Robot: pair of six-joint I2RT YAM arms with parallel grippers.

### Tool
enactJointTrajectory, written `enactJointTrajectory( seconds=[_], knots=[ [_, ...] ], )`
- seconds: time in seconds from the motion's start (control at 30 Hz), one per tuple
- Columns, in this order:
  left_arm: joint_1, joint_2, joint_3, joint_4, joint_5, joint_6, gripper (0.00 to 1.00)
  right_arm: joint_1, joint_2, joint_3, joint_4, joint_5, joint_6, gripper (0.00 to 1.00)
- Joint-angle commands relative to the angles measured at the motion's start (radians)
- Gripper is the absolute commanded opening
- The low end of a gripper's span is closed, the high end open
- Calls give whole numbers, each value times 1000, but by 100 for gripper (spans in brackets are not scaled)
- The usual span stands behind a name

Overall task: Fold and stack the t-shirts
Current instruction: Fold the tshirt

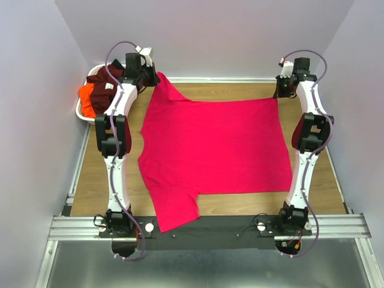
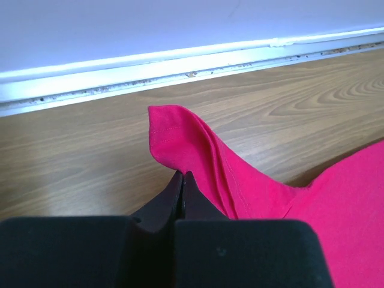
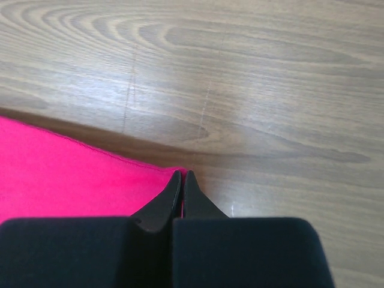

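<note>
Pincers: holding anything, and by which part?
Both are shut on the red tee: the left pincer pinches the far sleeve's edge, the right pincer the far hem corner.

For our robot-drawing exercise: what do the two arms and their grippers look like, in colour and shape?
The left arm and right arm: white links, black joints, looping purplish cables. The left gripper and right gripper: black, two thin tapered fingers from a blocky body.

readable text: nothing legible is showing in any view.
pinkish-red t-shirt (image 1: 216,147): it is lying with a plain face, carrying no print or lettering (only hem stitching is showing up close).
tabletop (image 1: 90,174): it is showing bare wood grain, no marks to read.
</note>
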Motion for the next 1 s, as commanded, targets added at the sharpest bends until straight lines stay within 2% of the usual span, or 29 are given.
enactJointTrajectory(
  seconds=[0.0,0.17,0.57,0.8,0.97],
  knots=[
    [22,-75,-36,-9,31,59,0,2,-79,-39,-14,-10,-25,0],
    [34,-167,-143,-15,27,118,0,2,-155,-102,-14,-1,-50,1],
    [41,-527,-622,28,36,226,0,0,-287,-278,-15,-25,-97,1],
    [41,-676,-803,21,27,237,0,-1,-326,-337,-15,-18,-132,1],
    [41,-753,-880,-12,7,241,0,-1,-352,-381,-15,-22,-154,1]
  ],
)
